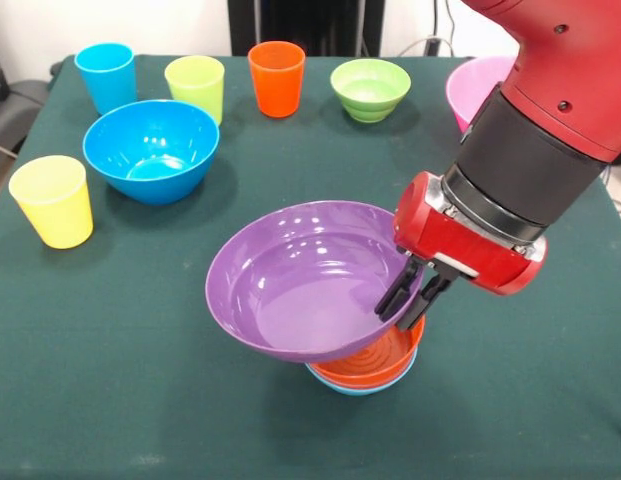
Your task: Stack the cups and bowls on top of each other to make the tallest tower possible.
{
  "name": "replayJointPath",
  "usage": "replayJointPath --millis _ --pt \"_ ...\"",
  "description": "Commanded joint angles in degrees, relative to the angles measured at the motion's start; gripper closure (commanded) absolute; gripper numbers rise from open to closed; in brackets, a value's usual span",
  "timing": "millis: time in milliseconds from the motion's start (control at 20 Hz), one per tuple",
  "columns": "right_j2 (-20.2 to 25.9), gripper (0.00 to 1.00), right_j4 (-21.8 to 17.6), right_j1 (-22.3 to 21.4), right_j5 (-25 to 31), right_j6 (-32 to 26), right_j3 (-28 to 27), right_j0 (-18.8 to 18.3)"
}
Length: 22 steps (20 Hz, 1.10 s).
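Front view: the purple bowl (290, 280) is being pinched at its rim by the gripper (413, 297), tilted over the orange bowl (375, 366), and should be levelled before release.

The gripper (415, 297) has the purple bowl (305, 280) pinched by its right rim, one finger inside and one outside, and the bowl's tipped down on its left side while sitting over the orange bowl (375, 365), which is nested in the light-blue bowl (375, 386) on the green tablecloth (120, 350). Back row has the blue cup (106, 76), lime green cup (195, 86), orange cup (276, 77) and green bowl (370, 89) all upright, with the pink bowl (470, 88) half hidden behind the arm (550, 120). The deep blue bowl (150, 150) sits left of center, and the yellow cup (53, 200) is near the left edge.
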Motion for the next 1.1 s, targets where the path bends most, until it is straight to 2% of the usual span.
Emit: replayJointPath --millis 50,500,800,1100 --pt "5.7 1.00 -4.5 -0.4 -3.2 -1.7 4.7 1.3" --pt "4.9 1.00 -4.1 1.3 -4.2 0.2 2.9 1.3" --pt "3.8 1.00 -3.1 3.3 -3.1 1.2 -1.1 0.7" --pt "2.2 1.00 -3.0 3.2 -1.5 3.5 -1.1 1.8"
